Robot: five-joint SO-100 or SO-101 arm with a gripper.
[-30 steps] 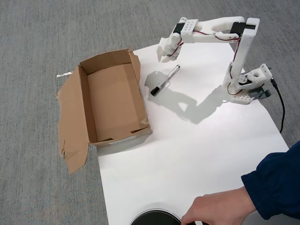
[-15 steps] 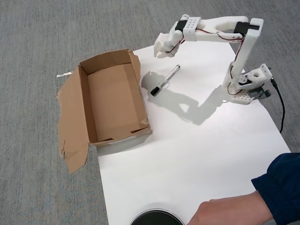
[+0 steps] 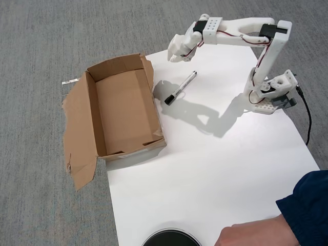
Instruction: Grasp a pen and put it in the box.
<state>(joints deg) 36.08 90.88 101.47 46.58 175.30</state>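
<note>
- From the overhead view I see the white arm (image 3: 241,38) reaching toward the far left corner of the white sheet (image 3: 205,164) that covers the table, its base (image 3: 269,95) planted near the sheet's right edge.
- The pincer (image 3: 176,57) hangs above the sheet's far edge with nothing in it; its fingers look close together, but from this angle I cannot tell how far apart they stand.
- The pen (image 3: 180,88) lies flat on the sheet, apart from the pincer and a little nearer to me, slanted with its black cap toward the box.
- The box (image 3: 92,110) sits open at the sheet's left edge, partly out over the grey carpet (image 3: 41,41), with its torn flaps splayed out to the left; I see nothing inside it.
- The pen's capped end lies just beside the box's right wall, not touching.
- At the near edge a person's hand (image 3: 251,236) in a dark blue sleeve (image 3: 307,205) rests beside a round black object (image 3: 171,238).
</note>
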